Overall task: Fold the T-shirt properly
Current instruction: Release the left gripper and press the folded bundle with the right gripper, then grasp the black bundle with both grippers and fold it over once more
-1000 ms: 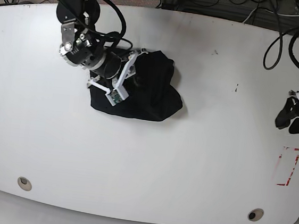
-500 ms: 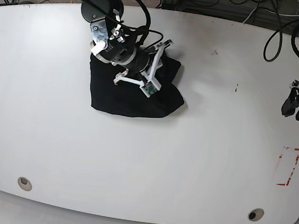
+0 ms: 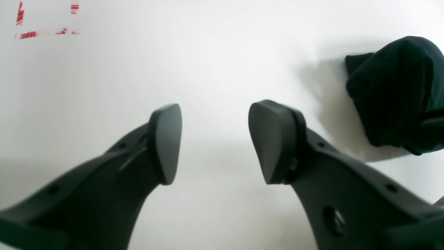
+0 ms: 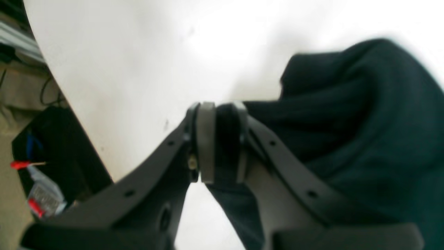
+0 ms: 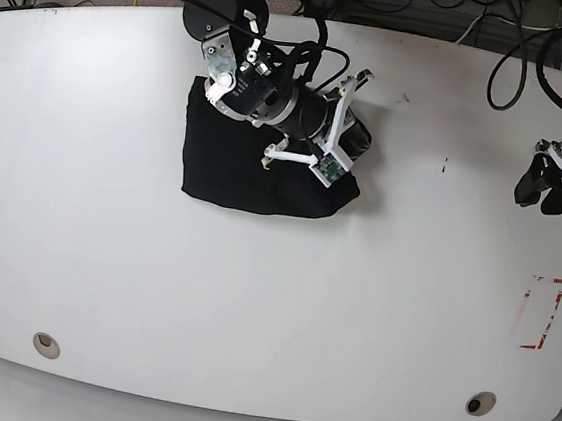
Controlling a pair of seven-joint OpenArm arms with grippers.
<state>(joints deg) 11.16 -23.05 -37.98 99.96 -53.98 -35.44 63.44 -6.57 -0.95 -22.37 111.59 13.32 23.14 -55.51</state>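
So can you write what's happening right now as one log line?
right gripper: jaws shut on T-shirt, cloth lifted at that edge | left gripper: jaws open, empty, over bare table | fold not yet finished

Black T-shirt [image 5: 228, 160], partly folded

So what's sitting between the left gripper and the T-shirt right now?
Nothing: in the base view only bare white table separates the left gripper from the T-shirt.

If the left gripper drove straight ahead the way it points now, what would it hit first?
Probably nothing but bare table: the open left gripper aims at empty white surface. The T-shirt lies off to one side, though depth is hard to judge.
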